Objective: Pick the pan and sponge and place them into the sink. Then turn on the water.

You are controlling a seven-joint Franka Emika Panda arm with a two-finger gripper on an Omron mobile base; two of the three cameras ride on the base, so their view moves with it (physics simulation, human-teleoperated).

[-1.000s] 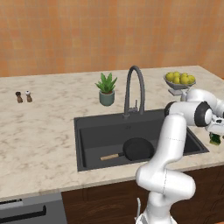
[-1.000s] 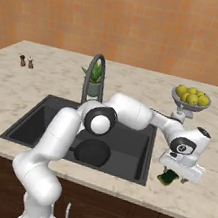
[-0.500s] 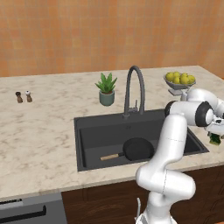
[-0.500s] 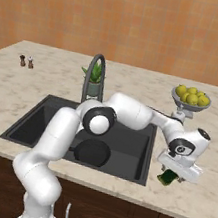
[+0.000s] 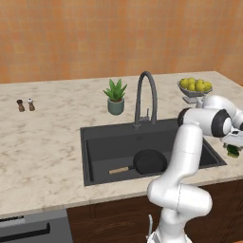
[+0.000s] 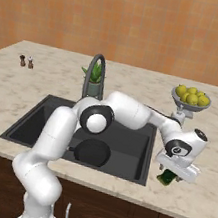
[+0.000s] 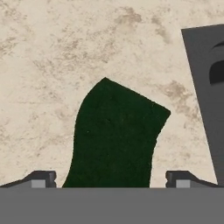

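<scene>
The black pan (image 5: 149,161) (image 6: 92,152) lies in the dark grey sink (image 5: 95,135) (image 6: 32,123), its wooden handle pointing left. On the counter right of the sink lies the dark green sponge (image 5: 232,151) (image 6: 166,177) (image 7: 116,135). My gripper (image 5: 233,144) (image 6: 173,172) (image 7: 111,179) hangs just above it, pointing down and open. In the hand view one fingertip (image 7: 41,178) stands on each side of the sponge. No stream runs from the arched faucet (image 5: 144,95) (image 6: 94,73).
A bowl of lemons (image 5: 195,86) (image 6: 192,96) stands behind the gripper on the counter. A potted plant (image 5: 115,96) (image 6: 89,77) sits beside the faucet. Two small shakers (image 5: 25,105) (image 6: 26,61) stand far left. The counter's front edge runs close to the sponge.
The hand has sunk slightly over the sponge. Its jaws stay open and the pan has not moved.
</scene>
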